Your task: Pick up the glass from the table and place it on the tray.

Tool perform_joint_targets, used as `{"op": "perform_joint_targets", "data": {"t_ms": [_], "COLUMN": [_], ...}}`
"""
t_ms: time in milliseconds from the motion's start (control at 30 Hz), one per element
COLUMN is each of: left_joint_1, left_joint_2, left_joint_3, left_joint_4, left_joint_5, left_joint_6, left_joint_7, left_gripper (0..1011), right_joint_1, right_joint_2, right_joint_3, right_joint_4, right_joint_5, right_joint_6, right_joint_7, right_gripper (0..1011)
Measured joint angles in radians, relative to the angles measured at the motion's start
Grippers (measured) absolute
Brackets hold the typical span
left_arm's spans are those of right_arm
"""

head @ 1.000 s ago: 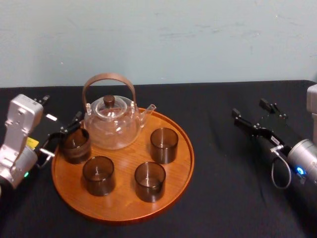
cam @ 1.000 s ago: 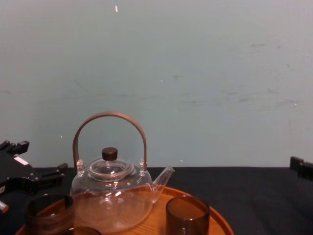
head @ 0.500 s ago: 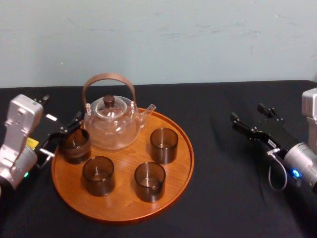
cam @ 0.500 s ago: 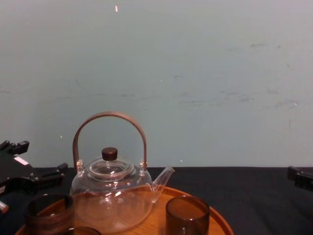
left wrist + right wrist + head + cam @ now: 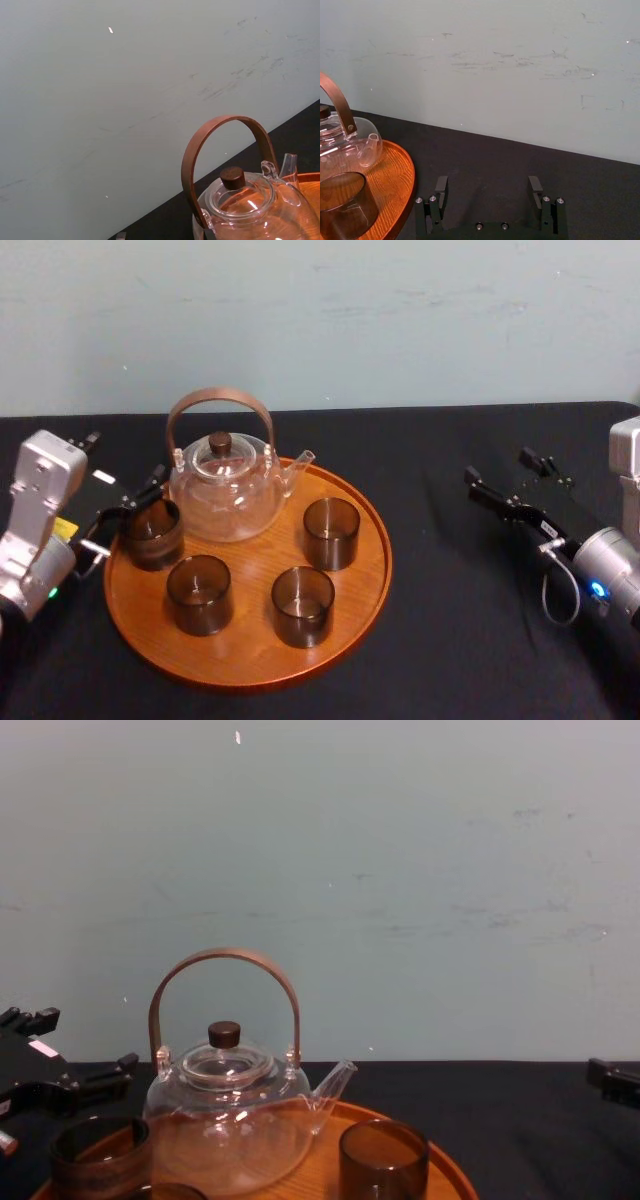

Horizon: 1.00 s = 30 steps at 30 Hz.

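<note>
The large round orange-brown wooden tray (image 5: 245, 638) had a smooth, slightly glossy finish, and its grain was visible. The small smoky grey-brown glass tumbler (image 5: 153, 533) at the tray's left edge was translucent and shiny, as were the three other tumblers (image 5: 302, 605). The clear glass teapot (image 5: 225, 502) was glossy with bright reflections, and its arched brown handle (image 5: 218, 396) looked like smooth wood. The black table cover (image 5: 450, 630) looked like matt cloth. The pale wall (image 5: 400, 320) was matt, with faint scuffs. The right gripper (image 5: 488, 183) was matt black, with small shiny metal screws (image 5: 418, 200)
</note>
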Motion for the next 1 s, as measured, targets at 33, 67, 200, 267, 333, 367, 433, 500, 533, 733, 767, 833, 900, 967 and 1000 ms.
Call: {"op": "perform_joint_targets", "data": {"t_ms": [33,67,200,267,333,367,433,500,533,733,767,833,900,967,1000], "left_joint_1": [0.000,0.000,0.000,0.000,0.000,0.000,0.000,0.000,0.000,0.000,0.000,0.000,0.000,0.000,0.000], "left_joint_2": [0.000,0.000,0.000,0.000,0.000,0.000,0.000,0.000,0.000,0.000,0.000,0.000,0.000,0.000,0.000], "left_joint_3": [0.000,0.000,0.000,0.000,0.000,0.000,0.000,0.000,0.000,0.000,0.000,0.000,0.000,0.000,0.000], "left_joint_4": [0.000,0.000,0.000,0.000,0.000,0.000,0.000,0.000,0.000,0.000,0.000,0.000,0.000,0.000,0.000], "left_joint_5": [0.000,0.000,0.000,0.000,0.000,0.000,0.000,0.000,0.000,0.000,0.000,0.000,0.000,0.000,0.000], "left_joint_6": [0.000,0.000,0.000,0.000,0.000,0.000,0.000,0.000,0.000,0.000,0.000,0.000,0.000,0.000,0.000], "left_joint_7": [0.000,0.000,0.000,0.000,0.000,0.000,0.000,0.000,0.000,0.000,0.000,0.000,0.000,0.000,0.000], "left_gripper": [1002,1001,1001,1001,1002,1001,1001,1001,1002,1001,1001,1001,1001,1002,1001], "right_joint_1": [0.000,0.000,0.000,0.000,0.000,0.000,0.000,0.000,0.000,0.000,0.000,0.000,0.000,0.000,0.000], "right_joint_2": [0.000,0.000,0.001,0.001,0.001,0.001,0.001,0.001,0.001,0.001,0.001,0.001,0.001,0.001,0.001], "right_joint_3": [0.000,0.000,-0.001,-0.001,-0.001,-0.001,-0.001,-0.001,-0.001,-0.001,-0.001,-0.001,-0.001,-0.001,-0.001], "right_joint_4": [0.000,0.000,-0.001,-0.001,-0.001,-0.001,-0.001,-0.002,-0.002,-0.002,-0.002,-0.002,-0.002,-0.002,-0.002], "right_joint_5": [0.000,0.000,0.001,0.001,0.001,0.001,0.001,0.002,0.002,0.002,0.002,0.002,0.002,0.002,0.002], "right_joint_6": [0.000,0.000,0.001,0.001,0.001,0.001,0.001,0.001,0.001,0.001,0.001,0.001,0.001,0.001,0.001], "right_joint_7": [0.000,0.000,0.000,0.000,0.000,0.000,0.000,0.000,0.000,0.000,0.000,0.000,0.000,0.000,0.000], "right_gripper": [1002,1002,1002,1002,1002,1002,1002,1002,1002,1002,1002,1002,1002,1002,1002]}}
